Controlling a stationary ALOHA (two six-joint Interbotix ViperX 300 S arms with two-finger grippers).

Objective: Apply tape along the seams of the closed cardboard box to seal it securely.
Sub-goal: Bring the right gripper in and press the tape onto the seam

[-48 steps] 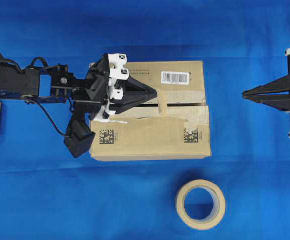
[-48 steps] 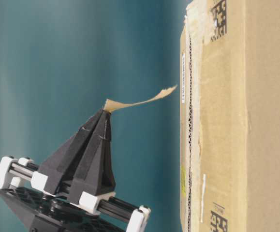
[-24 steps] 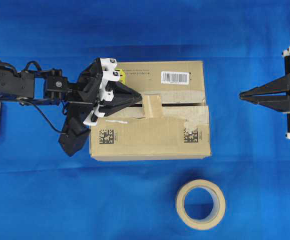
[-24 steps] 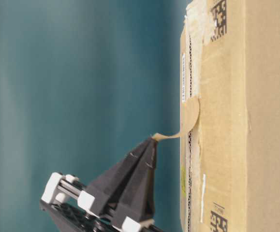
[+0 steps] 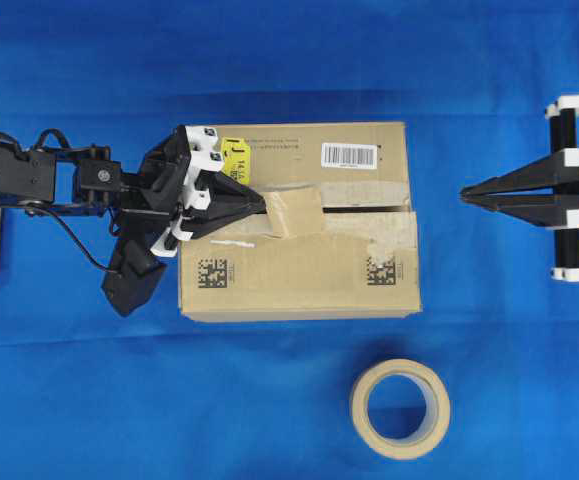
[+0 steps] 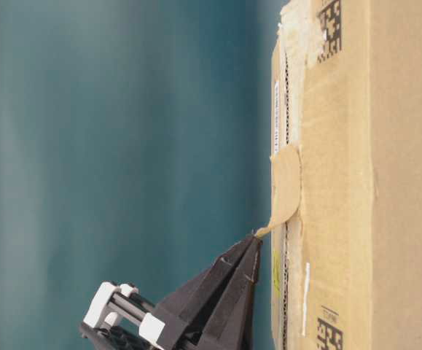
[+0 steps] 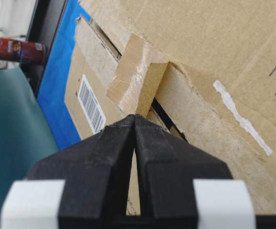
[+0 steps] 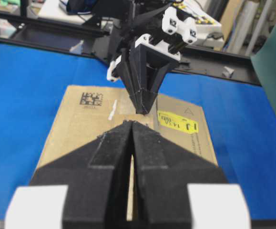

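Note:
The cardboard box [image 5: 299, 280] lies closed in the middle of the blue table, yellow sticker [image 5: 234, 152] at its far left. A dark seam [image 5: 369, 209] runs along its top between the flaps, edged by pale worn tape. A tan piece of tape [image 5: 296, 210] lies flat across the seam left of centre. Its left end lifts off the box into my left gripper [image 5: 266, 208], shut on that end just above the top. In the left wrist view the tape [image 7: 138, 78] reaches my closed tips [image 7: 134, 116]. My right gripper [image 5: 463, 196] is shut on nothing, off the box's right side.
A beige tape roll [image 5: 400, 408] lies flat on the blue cloth in front of the box, right of centre. Two black matrix codes [image 5: 212, 273] and a white barcode label [image 5: 349, 154] mark the box top. A red can [image 7: 18, 49] stands off the table.
My left gripper has drawn back leftward and lower with the tape end, so the tape went from hanging above the box to lying across the seam. My right gripper has edged toward the box.

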